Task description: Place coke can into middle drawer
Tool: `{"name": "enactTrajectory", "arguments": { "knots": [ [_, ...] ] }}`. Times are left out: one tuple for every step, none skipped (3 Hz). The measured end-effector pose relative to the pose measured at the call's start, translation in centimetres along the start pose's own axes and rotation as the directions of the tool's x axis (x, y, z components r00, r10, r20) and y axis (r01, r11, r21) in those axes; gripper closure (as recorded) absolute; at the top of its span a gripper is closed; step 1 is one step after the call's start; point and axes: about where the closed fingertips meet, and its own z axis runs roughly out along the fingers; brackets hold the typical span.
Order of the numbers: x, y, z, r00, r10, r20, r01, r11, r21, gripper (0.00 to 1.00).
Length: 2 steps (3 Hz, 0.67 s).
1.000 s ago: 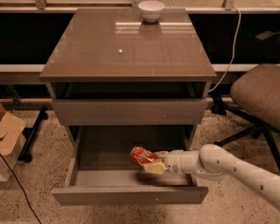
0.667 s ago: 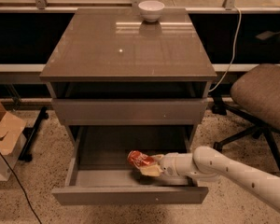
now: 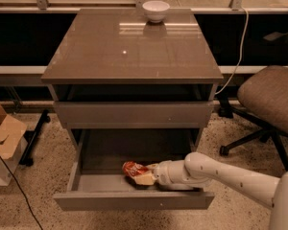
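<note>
The gripper (image 3: 145, 177) is reaching into the open drawer (image 3: 134, 201) from the right side and is sitting low over the drawer floor, just right of the middle. Its tan fingers (image 3: 146, 179) are opening around the can (image 3: 133, 168), which is sticking out to the left of the fingertips. The can is lying tilted, with one end pointing up and to the left. It is sitting inside the drawer, near the front wall. It cannot be told whether the can is touching the drawer floor.

The white arm (image 3: 221, 175) is running from the lower right corner across the drawer's right front corner and is ending at the gripper.

The drawer is standing pulled out at the bottom of the cabinet (image 3: 132, 49). Its plain front is facing the camera, and its low side walls are showing on both sides. Above it, a closed drawer front (image 3: 132, 115) is sitting flush in the cabinet, and a shallow open gap is showing under the cabinet top.

A white bowl (image 3: 155, 10) is standing upright at the back edge of the glossy cabinet top, near the middle. An office chair (image 3: 271, 94) is standing to the right of the cabinet, well apart from the arm. A cardboard box (image 3: 5, 135) is resting on the speckled floor (image 3: 38, 186) at the left. A white cable (image 3: 238, 51) is hanging down behind the cabinet's right side.
</note>
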Motion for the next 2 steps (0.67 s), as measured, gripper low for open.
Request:
{"name": "enactTrajectory", "arguments": {
  "knots": [
    [-0.01, 0.19, 0.29, 1.0, -0.001, -0.002, 0.001, 1.0, -0.005, 0.11],
    [-0.01, 0.31, 0.45, 1.0, -0.002, -0.003, 0.002, 1.0, -0.008, 0.0]
  ]
}}
